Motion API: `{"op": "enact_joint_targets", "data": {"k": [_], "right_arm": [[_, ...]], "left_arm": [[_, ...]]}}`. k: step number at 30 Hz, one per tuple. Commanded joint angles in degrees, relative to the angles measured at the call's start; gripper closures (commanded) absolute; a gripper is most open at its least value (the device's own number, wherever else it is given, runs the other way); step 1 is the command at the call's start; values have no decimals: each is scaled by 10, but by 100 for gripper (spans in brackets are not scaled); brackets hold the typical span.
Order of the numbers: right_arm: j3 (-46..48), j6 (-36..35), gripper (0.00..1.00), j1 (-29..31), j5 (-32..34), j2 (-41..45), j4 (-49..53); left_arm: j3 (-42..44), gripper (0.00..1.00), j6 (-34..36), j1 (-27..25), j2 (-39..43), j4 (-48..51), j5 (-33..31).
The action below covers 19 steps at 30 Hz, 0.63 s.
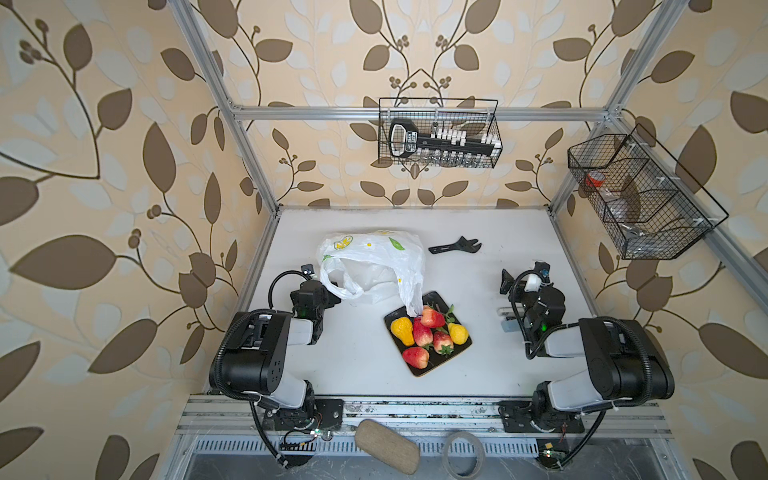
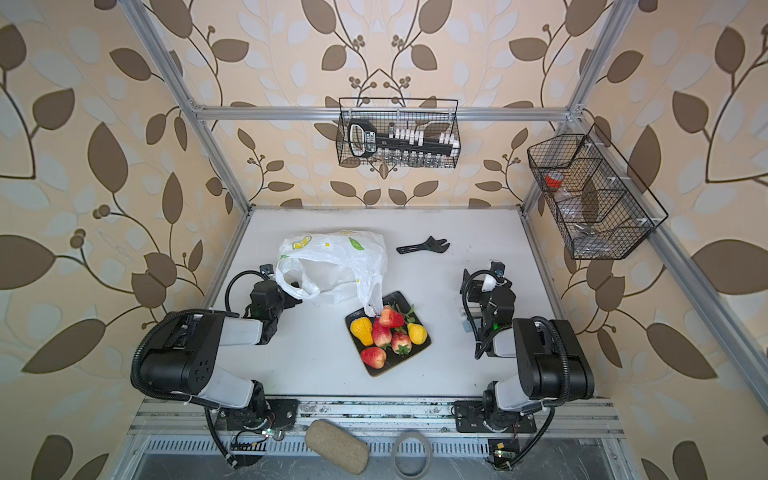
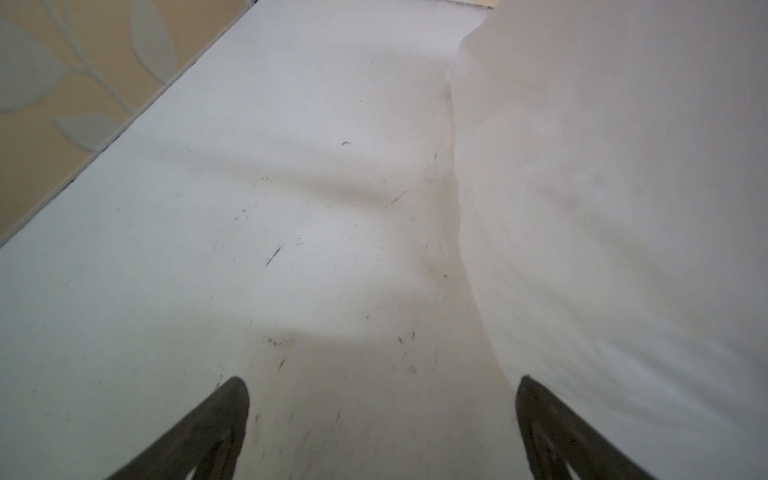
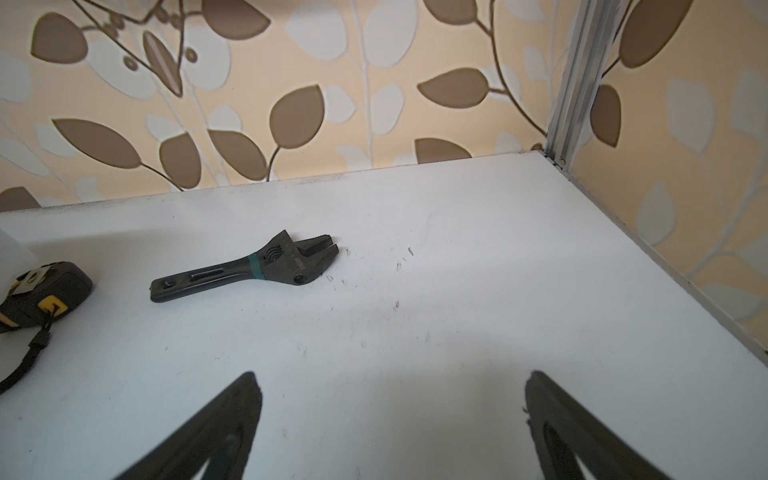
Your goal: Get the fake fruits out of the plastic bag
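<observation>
my left claw [image 3: 381,382] stands with its fingers [image 3: 208,428] spread wide and nothing between them, only the scuffed white table [image 3: 249,249] below. close beside one finger the plastic bag [image 3: 623,208] swells up as a pale blur, and i cannot tell from here whether it touches me

in both top views the bag lies limp toward the back left of the table. one loop handle curls right by my left claw. the other droops onto the far corner of the black tray [image 1: 455,352] and touches the topmost strawberry [image 1: 432,318]. whether anything sits inside the bag i cannot tell

the fake fruits [image 1: 428,338] are on the tray, six in a heap near the middle of the table. there is a yellow-orange pear [image 1: 402,330] on the left, a lemon [image 1: 458,333] on the right, red strawberries between them and one red fruit [image 1: 415,357] nearest my bases

my right claw [image 4: 392,376] is spread wide as well and empty — it is over bare table, well apart from the tray. a black wrench [image 4: 249,270] lies flat ahead of it toward the back wall, and a tape measure [image 4: 41,291] sits off to one side
</observation>
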<state>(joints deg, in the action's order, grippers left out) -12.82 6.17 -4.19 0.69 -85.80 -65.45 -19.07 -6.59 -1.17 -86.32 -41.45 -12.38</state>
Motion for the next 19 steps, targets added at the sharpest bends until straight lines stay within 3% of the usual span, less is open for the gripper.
{"op": "enact_joint_targets", "data": {"k": [1,14,19], "right_arm": [[9,2,1,1,8,2,-20],[9,2,1,1,10,2,-20],[10,2,1,0,8,4,-21]], "left_arm": [[-13,1,17,-3,19,-22,-14],[-47,1,21,-8,-14,8,-20],[-13,1,30,-16,14,-33,-23]]}}
